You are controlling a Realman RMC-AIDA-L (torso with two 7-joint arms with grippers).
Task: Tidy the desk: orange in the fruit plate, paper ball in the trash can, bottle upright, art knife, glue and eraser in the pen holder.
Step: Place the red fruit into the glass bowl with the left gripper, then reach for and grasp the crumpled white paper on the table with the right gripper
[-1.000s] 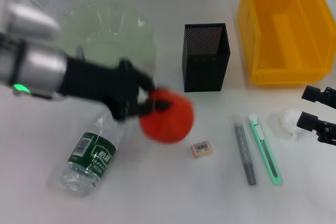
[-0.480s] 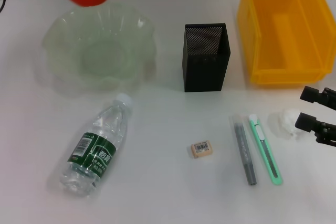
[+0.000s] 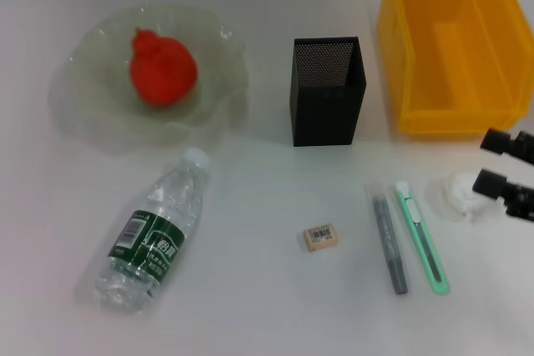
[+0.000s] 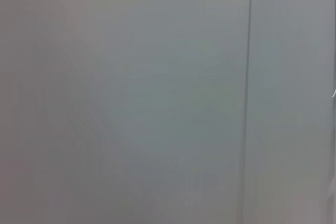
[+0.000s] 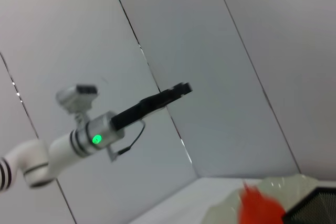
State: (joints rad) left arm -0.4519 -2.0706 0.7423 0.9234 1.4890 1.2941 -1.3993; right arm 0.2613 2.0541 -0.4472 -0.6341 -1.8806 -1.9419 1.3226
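As seen from the head: yellow trash can far right. Fruit plate far left, holding the orange. Black pen holder upright between them. Bottle lying on its side, nearer. Left gripper raised high off the desk, released or clenched cannot tell. Right gripper spread wide, high above the desk. Art knife and glue side by side. Eraser flat, alone.

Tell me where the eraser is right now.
In the head view the eraser lies flat on the desk, front of centre, between the lying bottle on its left and the glue stick on its right.
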